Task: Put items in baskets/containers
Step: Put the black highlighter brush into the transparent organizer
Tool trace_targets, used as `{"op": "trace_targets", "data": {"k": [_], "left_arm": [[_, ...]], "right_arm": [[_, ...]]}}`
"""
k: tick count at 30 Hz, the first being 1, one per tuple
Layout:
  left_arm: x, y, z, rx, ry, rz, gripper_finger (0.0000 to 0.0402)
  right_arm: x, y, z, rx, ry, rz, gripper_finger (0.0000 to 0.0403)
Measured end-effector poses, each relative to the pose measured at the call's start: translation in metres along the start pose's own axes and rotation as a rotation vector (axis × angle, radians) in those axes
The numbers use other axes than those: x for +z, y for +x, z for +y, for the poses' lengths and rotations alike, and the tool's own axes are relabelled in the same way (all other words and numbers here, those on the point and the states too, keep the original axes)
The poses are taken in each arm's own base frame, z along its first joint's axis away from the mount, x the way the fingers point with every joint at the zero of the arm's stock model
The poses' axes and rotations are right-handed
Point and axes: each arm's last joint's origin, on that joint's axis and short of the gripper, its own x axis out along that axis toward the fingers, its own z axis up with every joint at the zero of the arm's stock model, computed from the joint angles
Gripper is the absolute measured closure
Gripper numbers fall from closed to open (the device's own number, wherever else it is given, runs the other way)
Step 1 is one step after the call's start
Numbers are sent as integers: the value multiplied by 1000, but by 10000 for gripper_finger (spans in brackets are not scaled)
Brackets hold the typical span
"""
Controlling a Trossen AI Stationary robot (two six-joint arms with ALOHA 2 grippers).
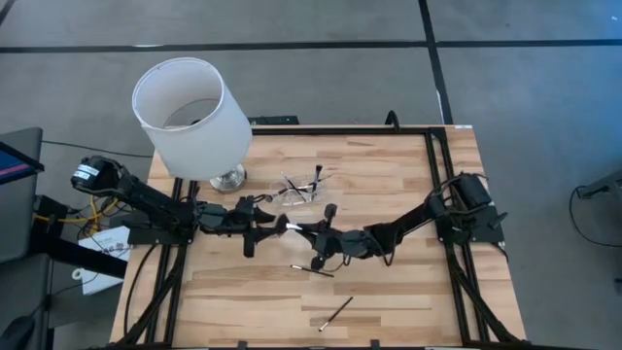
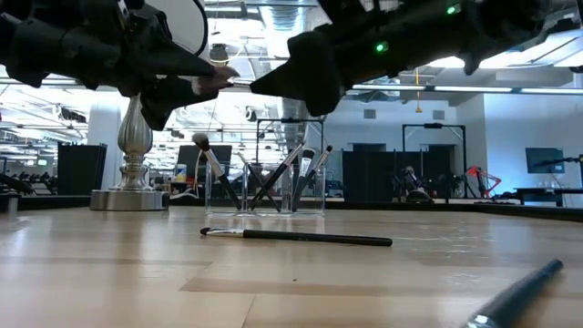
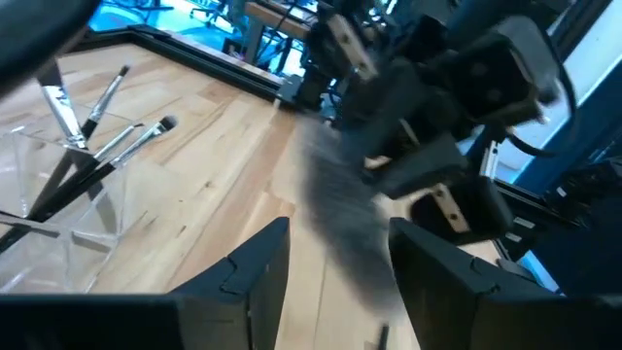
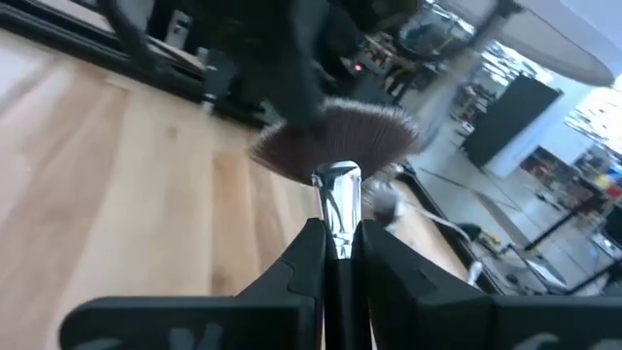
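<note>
My right gripper [image 4: 338,255] is shut on a fan-shaped brush [image 4: 335,146] and holds it above the middle of the table [image 1: 389,292]. My left gripper [image 3: 335,267] faces it, open. The fan's blurred bristles [image 3: 335,209] show between the left fingers; I cannot tell whether they touch. In the high view the two grippers meet tip to tip, left [image 1: 280,226] and right [image 1: 305,230]. Behind them, a clear holder [image 1: 299,191] [image 2: 264,187] stands on the table with several brushes leaning in it. Two more brushes lie flat on the wood, one [image 1: 313,269] [image 2: 296,237] under the grippers, one [image 1: 335,313] nearer the front edge. My right gripper pinches the fan brush between its two fingers at the silver ferrule [image 4: 339,219], just behind the bristles. The brush runs along the fingers and sticks out past their ends. It is lifted clear of the table, roughly level, with its fan head toward my left gripper.
A lamp with a big white shade [image 1: 190,117] on a silver base [image 2: 132,196] stands at the table's far left, close to the holder. A black frame [image 1: 432,165] borders the table's far and right sides.
</note>
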Motion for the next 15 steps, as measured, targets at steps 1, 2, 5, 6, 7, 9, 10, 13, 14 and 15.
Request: {"op": "trace_targets", "data": {"k": [1, 2, 5, 6, 7, 9, 10, 13, 14, 15], "left_arm": [[0, 0, 0, -3, 0, 1, 228], [0, 0, 0, -5, 1, 2, 228], [0, 0, -1, -25, 1, 11, 229], [0, 0, -1, -27, 1, 11, 229], [0, 0, -1, -26, 1, 11, 230], [0, 0, 0, -15, 4, 7, 230], [0, 0, 1, -7, 14, 4, 230], [2, 1, 4, 9, 24, -2, 230], [2, 2, 5, 15, 23, -4, 230], [2, 2, 6, 20, 23, -6, 230]], "right_arm": [[-1, 2, -2, -8, 3, 4, 367], [-2, 4, -5, -17, 6, 6, 367], [-5, 9, -12, -37, 22, 16, 365], [-6, 10, -14, -31, 33, 13, 363], [-6, 11, -15, -11, 43, 4, 362], [-7, 13, -16, 40, 64, -18, 362], [-7, 14, -16, 56, 72, -25, 364], [-7, 14, -17, 56, 92, -32, 367], [-6, 14, -17, 56, 93, -33, 367], [-6, 15, -18, 54, 94, -33, 367]]}}
